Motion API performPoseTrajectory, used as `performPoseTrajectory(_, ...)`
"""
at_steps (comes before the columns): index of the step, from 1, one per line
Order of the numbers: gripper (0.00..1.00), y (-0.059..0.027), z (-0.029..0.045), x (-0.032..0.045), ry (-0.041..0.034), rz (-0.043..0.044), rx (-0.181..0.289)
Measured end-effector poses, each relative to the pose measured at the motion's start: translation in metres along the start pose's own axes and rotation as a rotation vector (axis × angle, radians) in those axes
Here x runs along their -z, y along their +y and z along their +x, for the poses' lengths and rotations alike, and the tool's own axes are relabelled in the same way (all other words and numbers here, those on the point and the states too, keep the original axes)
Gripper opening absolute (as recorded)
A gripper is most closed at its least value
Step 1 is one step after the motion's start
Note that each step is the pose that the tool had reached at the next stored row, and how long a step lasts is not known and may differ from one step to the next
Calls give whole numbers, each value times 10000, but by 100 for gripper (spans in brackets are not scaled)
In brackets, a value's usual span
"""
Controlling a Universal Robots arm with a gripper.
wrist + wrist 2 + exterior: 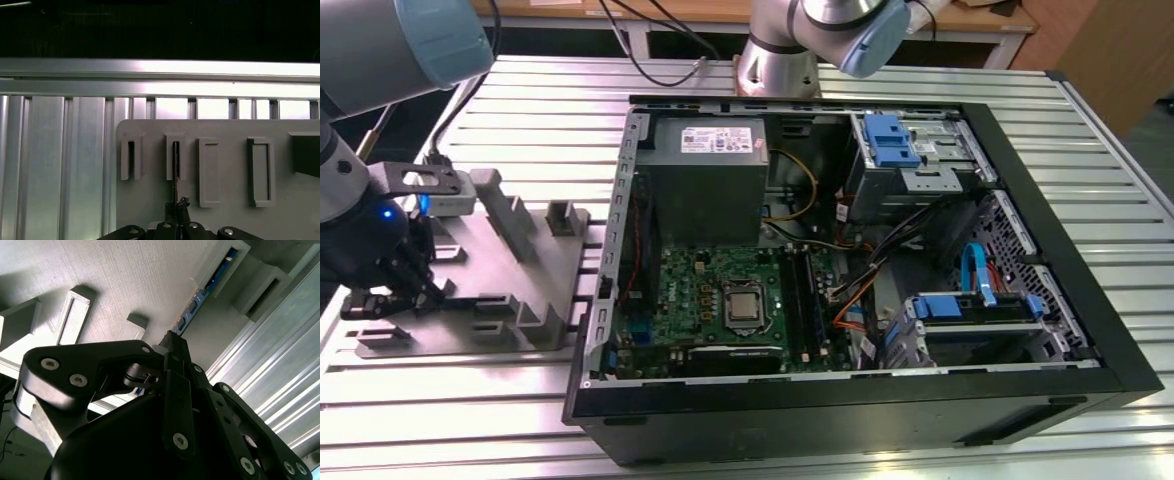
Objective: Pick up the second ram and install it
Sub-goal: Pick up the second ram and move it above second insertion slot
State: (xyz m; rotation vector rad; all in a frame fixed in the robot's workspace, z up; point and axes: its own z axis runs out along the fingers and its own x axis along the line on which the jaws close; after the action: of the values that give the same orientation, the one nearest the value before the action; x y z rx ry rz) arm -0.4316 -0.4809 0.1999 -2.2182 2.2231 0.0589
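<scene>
My black, jointed metal hand (178, 205) is clenched on the near end of the second ram (199, 299), a thin, flat, dark blue-green memory stick. In the first wrist view I see it edge-on. From my fingertips the stick runs into a narrow slotted block standing on the pale grey fixture plate (230, 145). That block is one of a row of raised blocks along the plate's edge, with another slotted block just beside it.

The plate lies flat on the ribbed aluminium desk (454, 400). In the exterior view my hand hangs over the side of the plate away from the open black computer case (854, 405). The case lies just beside the plate, on the exterior view's right of it. Inside it are a green motherboard (707, 290) and a grey metal power supply box (707, 170).
</scene>
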Motion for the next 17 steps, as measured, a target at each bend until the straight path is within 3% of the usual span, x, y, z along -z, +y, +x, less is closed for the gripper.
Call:
performPoseTrajectory(10,11,6,-6,228,-45,-2,1)
performPoseTrajectory(17,11,13,-13,481,-74,-3,2)
